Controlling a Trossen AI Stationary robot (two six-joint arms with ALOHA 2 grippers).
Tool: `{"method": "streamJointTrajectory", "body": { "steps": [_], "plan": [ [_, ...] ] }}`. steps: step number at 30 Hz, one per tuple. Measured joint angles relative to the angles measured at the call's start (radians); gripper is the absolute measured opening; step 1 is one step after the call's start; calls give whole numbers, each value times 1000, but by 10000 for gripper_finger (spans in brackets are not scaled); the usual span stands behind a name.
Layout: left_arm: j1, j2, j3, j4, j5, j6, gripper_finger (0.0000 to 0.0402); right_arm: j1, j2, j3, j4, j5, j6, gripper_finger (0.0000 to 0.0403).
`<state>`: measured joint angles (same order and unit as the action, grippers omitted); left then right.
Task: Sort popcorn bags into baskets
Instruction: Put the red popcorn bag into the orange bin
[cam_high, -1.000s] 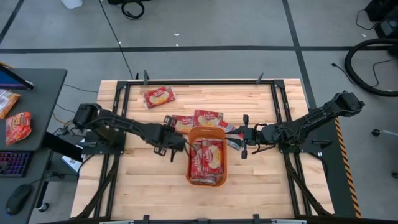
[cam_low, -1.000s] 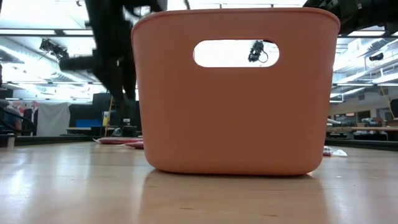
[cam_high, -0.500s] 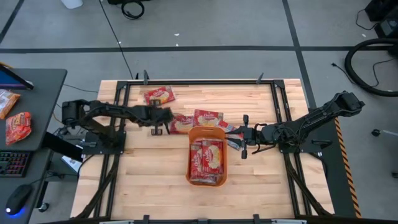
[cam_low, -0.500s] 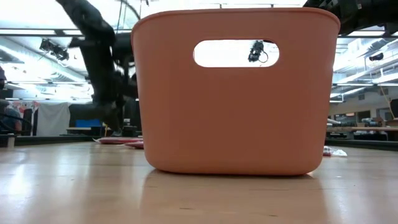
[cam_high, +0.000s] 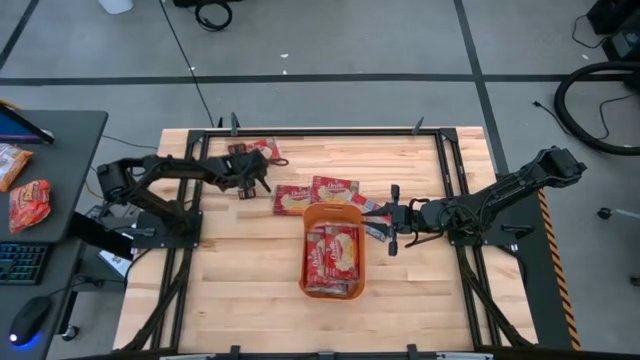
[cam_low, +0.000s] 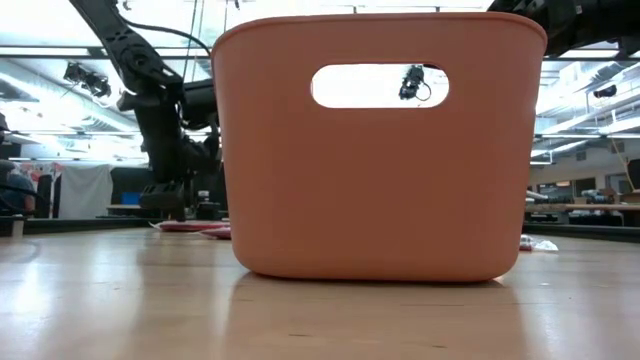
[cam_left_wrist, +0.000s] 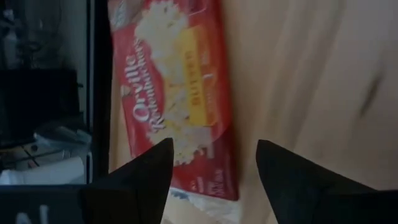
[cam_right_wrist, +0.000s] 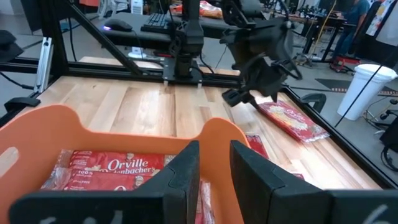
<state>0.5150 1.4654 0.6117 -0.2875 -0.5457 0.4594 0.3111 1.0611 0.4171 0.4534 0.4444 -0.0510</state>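
**Left gripper over the far packet, right gripper beside the tub**

The left arm reaches from the table's 9 o'clock edge toward 11 o'clock, its forearm stretched almost level. The left gripper (cam_high: 250, 167) hangs over the lone popcorn bag (cam_high: 262, 150) near the far rail. In the left wrist view its two dark fingers (cam_left_wrist: 140, 180) stand well apart with the packet's near end and some wood showing between them, holding nothing, and the red packet (cam_left_wrist: 174, 93) lies flat just beyond them.

At the table's centre sits the orange basket (cam_high: 333, 290), long axis running 12 to 6 o'clock. Two packets (cam_high: 333, 250) can be made out lying inside it; whether more lie beneath cannot be told. Just past its 12 o'clock rim, two packets rest flat on the wood: one (cam_high: 292, 199) toward 11 o'clock, one (cam_high: 335, 188) at 12. Another packet (cam_high: 372, 225) lies at the basket's 2 o'clock corner, partly hidden by the right arm's fingers. That makes at least six bags on the table and one basket.

The right arm comes in from 3 o'clock, bent low and pointing toward 9. The right gripper (cam_high: 390, 220) sits just beside the basket's rim; its fingers (cam_right_wrist: 177, 180) are parted by a narrow gap and grip nothing.
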Motion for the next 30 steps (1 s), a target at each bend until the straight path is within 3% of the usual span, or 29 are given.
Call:
{"method": "streamJointTrajectory", "body": {
  "steps": [18,25,30],
  "plan": [
    [56,7,-21,67,111,-29,195,13,0,0,0,-2,11,93],
    [56,7,-97,167,19,29,194,21,0,0,0,-2,6,93],
    [67,6,-129,187,7,50,179,21,0,0,0,-2,6,93]
  ]
}}
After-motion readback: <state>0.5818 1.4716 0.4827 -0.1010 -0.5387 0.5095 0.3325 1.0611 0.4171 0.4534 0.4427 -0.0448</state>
